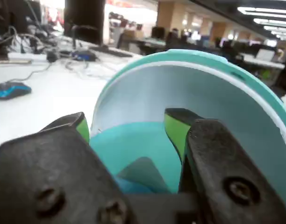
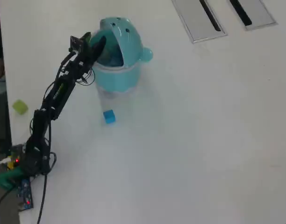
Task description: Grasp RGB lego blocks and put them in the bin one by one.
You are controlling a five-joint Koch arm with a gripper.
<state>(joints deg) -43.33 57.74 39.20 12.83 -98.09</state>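
The light-teal bin point(image 2: 126, 70) with its hooded dome lid stands at the upper left of the overhead view. In the wrist view its open mouth point(image 1: 147, 140) fills the frame. My gripper point(image 1: 129, 125) is open at the bin's opening point(image 2: 97, 45), its green-padded jaws apart with nothing between them. A blue block point(image 2: 109, 116) lies on the table just in front of the bin. A yellow-green block point(image 2: 20, 107) lies at the far left edge. The red block is out of view.
The arm's base point(image 2: 21, 168) with wires sits at the lower left. Two grey slotted panels point(image 2: 199, 18) lie at the top right. In the wrist view a blue mouse point(image 1: 10, 88) and cables lie on the table beyond the bin.
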